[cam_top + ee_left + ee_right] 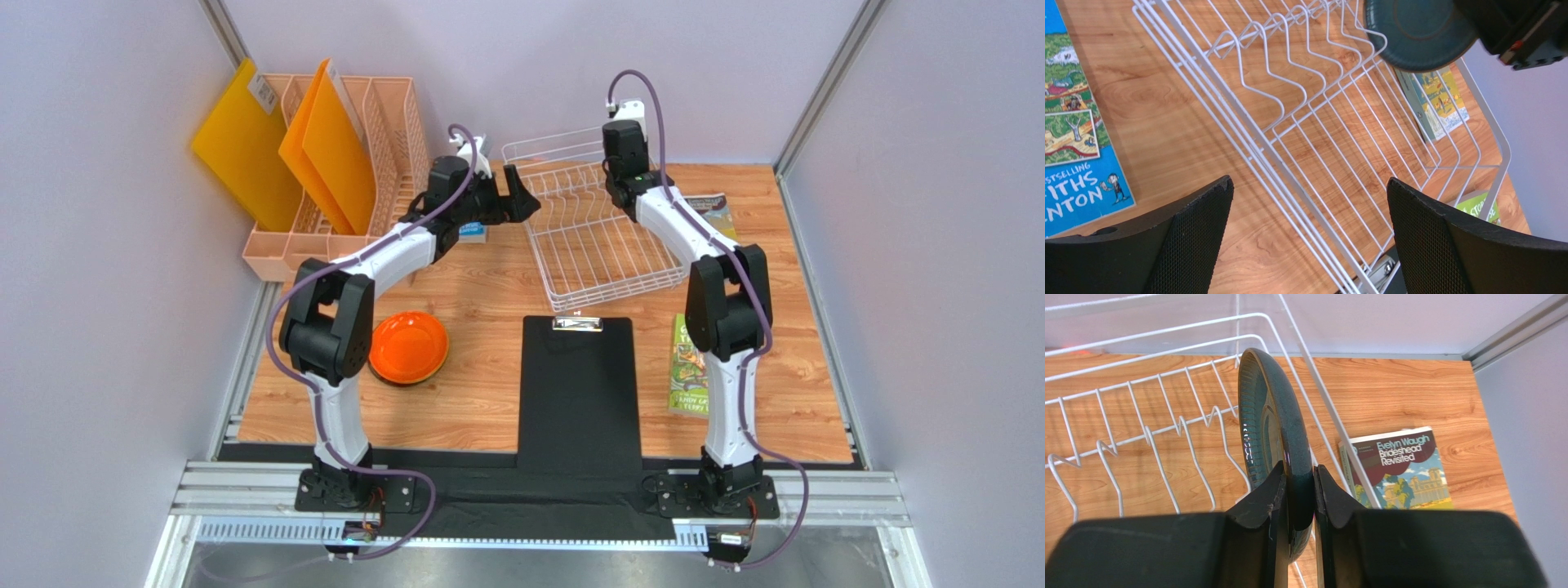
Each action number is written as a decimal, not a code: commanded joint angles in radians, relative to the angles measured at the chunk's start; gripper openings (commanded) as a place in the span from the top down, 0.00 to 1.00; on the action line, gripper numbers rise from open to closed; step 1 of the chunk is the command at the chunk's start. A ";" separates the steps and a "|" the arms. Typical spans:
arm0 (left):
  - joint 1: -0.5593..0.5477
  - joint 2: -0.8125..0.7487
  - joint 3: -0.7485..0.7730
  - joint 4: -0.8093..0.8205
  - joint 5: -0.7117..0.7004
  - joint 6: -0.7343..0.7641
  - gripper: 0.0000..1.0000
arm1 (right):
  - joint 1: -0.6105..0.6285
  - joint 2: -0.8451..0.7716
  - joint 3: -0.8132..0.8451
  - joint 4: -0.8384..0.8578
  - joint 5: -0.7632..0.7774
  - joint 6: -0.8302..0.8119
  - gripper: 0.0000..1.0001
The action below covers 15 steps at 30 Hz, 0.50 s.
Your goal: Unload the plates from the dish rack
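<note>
My right gripper [1298, 478] is shut on the rim of the dark grey-teal plate [1269, 416]. It holds the plate upright on edge over the far end of the white wire dish rack [601, 233]. The left wrist view shows that plate [1419, 33] above the rack's prongs [1290, 79]. My left gripper [1309, 202] is open and holds nothing. It hovers over the rack's left rim, near its far corner [521, 196]. The orange plate [409, 347] lies flat beside the left arm. I see another plate's dark rim beneath it.
A peach mesh file holder [368, 135] with orange folders stands at the back left. A black clipboard [579, 380] lies in front of the rack. A blue book [1075, 141] lies left of the rack, and other books [689, 361] [1401, 468] lie on its right.
</note>
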 commanded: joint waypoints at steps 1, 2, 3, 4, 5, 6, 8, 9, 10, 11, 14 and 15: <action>0.000 -0.092 -0.038 0.060 0.025 -0.026 0.01 | -0.008 -0.168 -0.037 0.092 0.078 -0.001 1.00; 0.000 -0.103 -0.046 0.067 0.026 -0.035 0.01 | -0.008 -0.212 -0.053 0.091 0.073 0.010 1.00; 0.000 -0.104 -0.053 0.074 0.029 -0.040 0.01 | -0.007 -0.234 -0.092 0.092 0.067 0.030 1.00; 0.000 -0.109 -0.055 0.075 0.039 -0.043 0.01 | -0.008 -0.272 -0.106 0.088 0.055 0.038 1.00; 0.000 -0.112 -0.056 0.077 0.043 -0.050 0.01 | -0.008 -0.291 -0.120 0.078 0.049 0.048 1.00; 0.000 -0.115 -0.064 0.087 0.048 -0.057 0.01 | -0.007 -0.309 -0.136 0.069 0.034 0.079 1.00; 0.000 -0.118 -0.073 0.109 0.062 -0.081 0.01 | -0.007 -0.368 -0.194 0.060 -0.006 0.105 1.00; 0.000 -0.120 -0.081 0.123 0.063 -0.089 0.01 | -0.004 -0.386 -0.214 0.057 -0.017 0.116 1.00; -0.001 -0.118 -0.082 0.130 0.078 -0.099 0.01 | -0.005 -0.418 -0.256 0.055 -0.041 0.139 1.00; -0.003 -0.121 -0.086 0.138 0.085 -0.107 0.01 | -0.004 -0.435 -0.272 0.048 -0.060 0.151 1.00; -0.011 -0.120 -0.099 0.164 0.103 -0.126 0.01 | -0.005 -0.497 -0.346 0.029 -0.169 0.213 1.00; -0.012 -0.124 -0.107 0.182 0.108 -0.129 0.01 | -0.004 -0.513 -0.364 0.029 -0.192 0.228 1.00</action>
